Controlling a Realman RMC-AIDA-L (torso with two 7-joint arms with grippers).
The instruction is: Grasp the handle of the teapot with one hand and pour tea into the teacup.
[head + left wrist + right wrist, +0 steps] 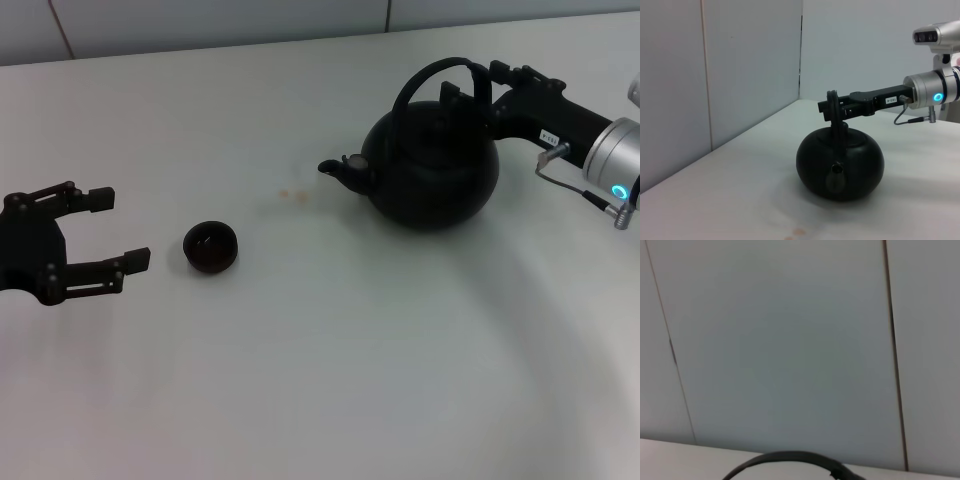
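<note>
I am working in what is looking like a bare lab or test room rather than a home: a plain white worktop (330, 380) is stretching out before me, pale grey panelled walls (740, 65) with thin vertical seams are closing it in, and no furnishings are showing anywhere.

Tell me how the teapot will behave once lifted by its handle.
The teapot looks bulky, so probably heavy. Held by the arched handle near the right claw, it may swing or tilt spout-down. Its matte surface seems unlikely to slip.

Head view high above table (320, 400); left wrist view low, level, sharing teapot (430, 165) with it.
</note>
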